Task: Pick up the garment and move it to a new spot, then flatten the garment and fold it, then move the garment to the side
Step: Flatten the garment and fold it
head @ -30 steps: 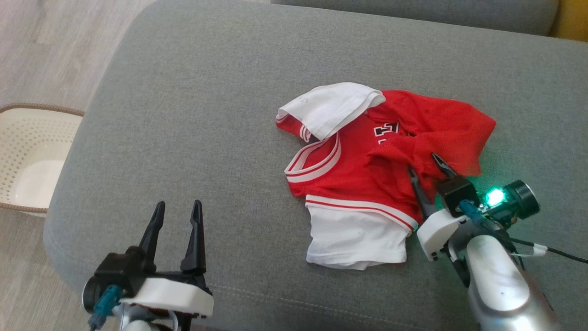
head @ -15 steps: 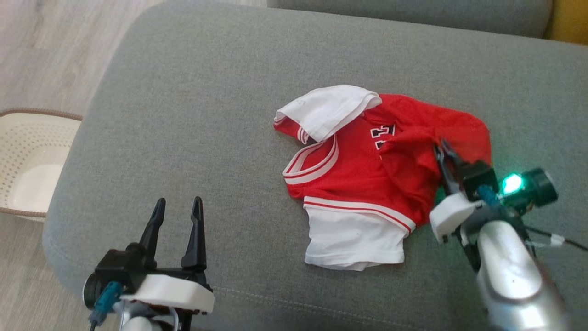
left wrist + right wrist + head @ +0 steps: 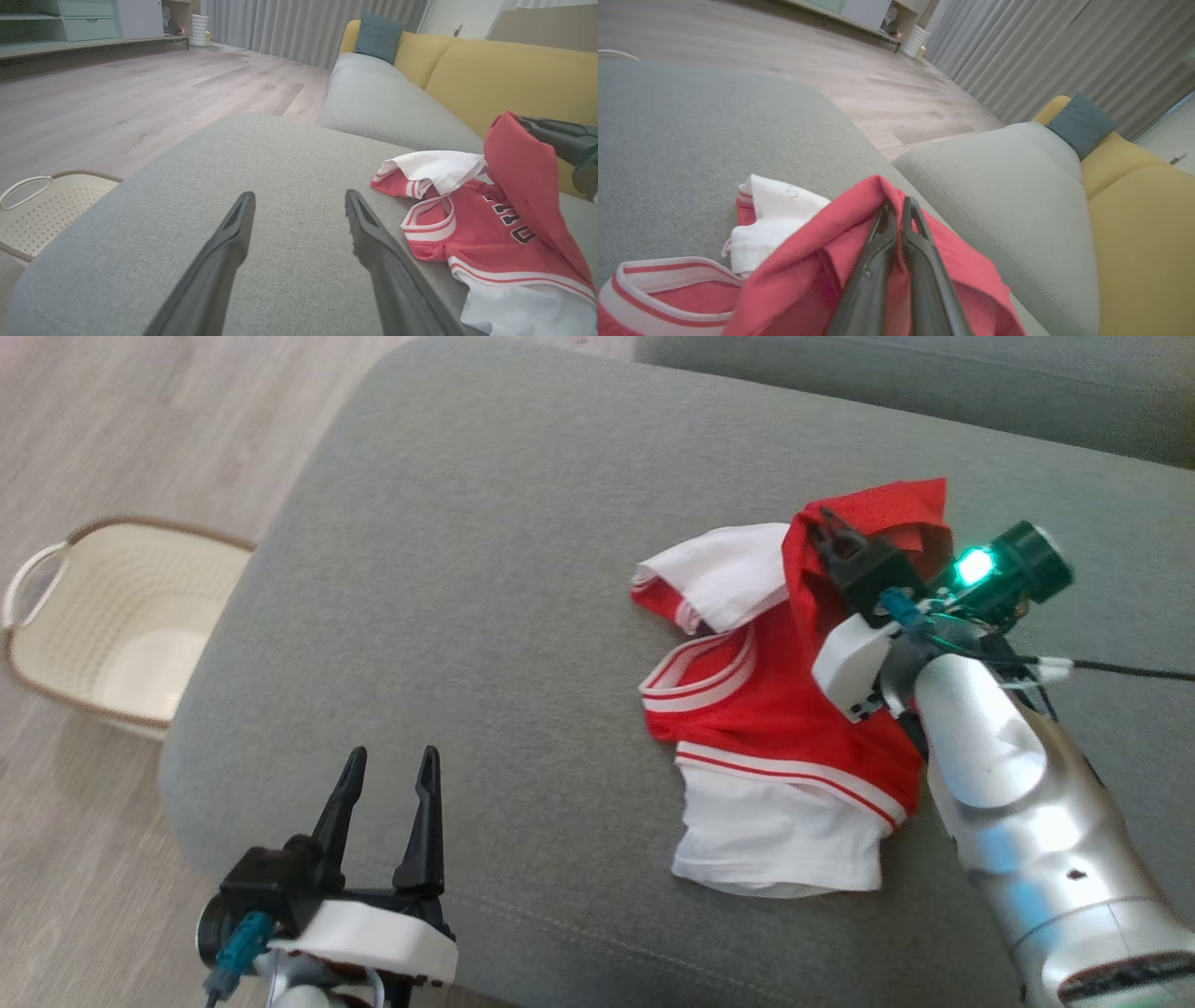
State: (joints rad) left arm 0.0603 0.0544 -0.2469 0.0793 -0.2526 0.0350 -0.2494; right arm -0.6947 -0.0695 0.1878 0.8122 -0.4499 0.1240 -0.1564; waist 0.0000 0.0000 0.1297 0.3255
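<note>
The garment (image 3: pixel 775 709) is a red jersey with white trim and white panels, lying crumpled on the grey sofa cushion (image 3: pixel 485 569). My right gripper (image 3: pixel 829 534) is shut on a fold of its red cloth and holds that part lifted above the cushion. From the right wrist, the closed fingers (image 3: pixel 901 233) pinch the red fabric (image 3: pixel 822 261). My left gripper (image 3: pixel 387 775) stands open near the cushion's front edge, well left of the garment, with nothing between its fingers (image 3: pixel 229 242). The lifted red flap (image 3: pixel 523 168) also hangs at the right of the left wrist view.
A cream perforated laundry basket (image 3: pixel 103 616) stands on the wood floor left of the cushion. Behind the grey cushion runs another grey seat (image 3: pixel 934 383). A yellow sofa back (image 3: pixel 504 74) with a teal pillow (image 3: pixel 378 37) lies beyond.
My right gripper closed on the garment's red cloth and lifted it up and away from me. The head camera shifted, so the whole scene moved right. The left gripper stayed put.
</note>
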